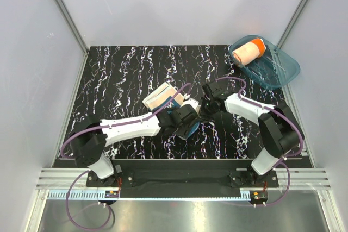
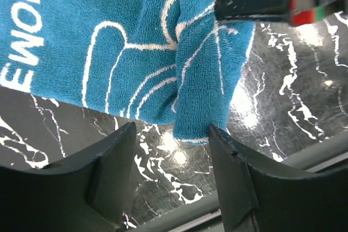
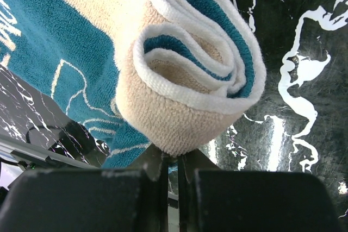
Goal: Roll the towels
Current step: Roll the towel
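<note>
The teal-blue towel [image 1: 162, 97] lies mid-table, partly rolled, its cream side showing. In the right wrist view its rolled end [image 3: 190, 80] sits right at my right gripper [image 3: 171, 156], whose jaws are pressed together on the roll's cream outer layer. My right gripper [image 1: 202, 107] is at the towel's right end. My left gripper [image 1: 185, 123] is open and empty at the towel's near edge. In the left wrist view the flat teal cloth [image 2: 136, 52] hangs just beyond my left gripper [image 2: 171, 131]. The orange towel [image 1: 247, 51] lies rolled in the tub.
A translucent teal plastic tub [image 1: 274, 69] stands at the back right, partly over the mat's edge. The black marbled mat [image 1: 119, 80] covers the table. White walls enclose the sides and back. The two arms meet close together at mid-table.
</note>
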`<state>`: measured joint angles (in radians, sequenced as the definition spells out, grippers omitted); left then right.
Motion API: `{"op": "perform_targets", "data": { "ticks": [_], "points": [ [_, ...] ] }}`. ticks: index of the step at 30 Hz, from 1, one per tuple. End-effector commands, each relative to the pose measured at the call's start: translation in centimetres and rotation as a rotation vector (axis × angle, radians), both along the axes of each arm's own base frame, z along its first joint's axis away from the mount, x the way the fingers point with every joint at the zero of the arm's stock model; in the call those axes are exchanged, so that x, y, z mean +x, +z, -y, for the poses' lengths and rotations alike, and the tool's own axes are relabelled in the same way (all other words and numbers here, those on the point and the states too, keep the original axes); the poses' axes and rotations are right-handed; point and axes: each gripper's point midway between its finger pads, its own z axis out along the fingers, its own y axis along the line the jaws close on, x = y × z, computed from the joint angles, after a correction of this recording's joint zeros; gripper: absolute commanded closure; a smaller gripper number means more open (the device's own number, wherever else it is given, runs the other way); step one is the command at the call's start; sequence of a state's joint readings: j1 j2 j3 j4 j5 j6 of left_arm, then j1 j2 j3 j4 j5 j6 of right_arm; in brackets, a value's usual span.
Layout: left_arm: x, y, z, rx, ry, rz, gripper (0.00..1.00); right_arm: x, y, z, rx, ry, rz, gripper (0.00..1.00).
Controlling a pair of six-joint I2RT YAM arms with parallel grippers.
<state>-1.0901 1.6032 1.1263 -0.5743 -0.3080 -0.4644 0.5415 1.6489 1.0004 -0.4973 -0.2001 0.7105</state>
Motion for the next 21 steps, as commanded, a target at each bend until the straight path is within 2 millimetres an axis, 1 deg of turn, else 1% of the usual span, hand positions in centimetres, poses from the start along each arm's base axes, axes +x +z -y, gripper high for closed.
{"op": "perform_targets", "data": {
  "ticks": [1,3,5,6,8,9,10,12,14,16,17,20,21],
  "points": [
    [0.7,-0.1,1.7,-0.073,-0.027,0.051,0.39,0.3,1.1,-0.5,-0.004,0.022,0.029,1.00],
    [0.3,-0.1,2.9,-0.129,-0.053,0.035,0.38,0.4,0.9,-0.4,-0.006,0.023,0.027,1.00],
    [0.0,-0.1,3.3,-0.154,-0.056,0.027,0.38,0.4,0.8,-0.4,-0.006,0.021,0.023,1.00],
    [-0.1,0.6,3.6,-0.176,-0.061,0.041,0.38,0.3,0.7,-0.4,-0.006,0.021,0.022,1.00],
    [-0.3,1.5,3.7,-0.194,-0.062,0.070,0.38,0.3,0.7,-0.5,-0.006,0.025,0.020,1.00],
    [-0.2,2.9,3.7,-0.211,-0.057,0.115,0.38,0.3,0.4,-0.4,-0.010,0.022,0.013,1.00],
    [-0.2,3.5,3.6,-0.212,-0.054,0.134,0.38,0.3,0.4,-0.4,-0.010,0.022,0.013,1.00],
    [-0.4,5.3,3.6,-0.215,-0.061,0.188,0.40,0.3,0.2,-0.4,-0.015,0.025,0.008,1.00],
    [-1.0,6.0,3.7,-0.205,-0.090,0.213,0.42,0.4,0.3,-0.5,-0.013,0.028,0.007,1.00],
    [-2.2,6.0,4.3,-0.195,-0.135,0.225,0.43,0.4,0.4,-0.5,-0.015,0.028,0.007,1.00],
    [-3.1,5.8,4.7,-0.184,-0.171,0.229,0.43,0.5,0.5,-0.6,-0.014,0.030,0.010,1.00],
    [-4.2,4.3,5.2,-0.164,-0.203,0.210,0.44,0.6,0.8,-0.5,-0.018,0.030,0.017,1.00],
    [-4.6,3.3,5.5,-0.154,-0.221,0.187,0.44,0.6,1.0,-0.5,-0.016,0.032,0.018,1.00]
  ]
}}
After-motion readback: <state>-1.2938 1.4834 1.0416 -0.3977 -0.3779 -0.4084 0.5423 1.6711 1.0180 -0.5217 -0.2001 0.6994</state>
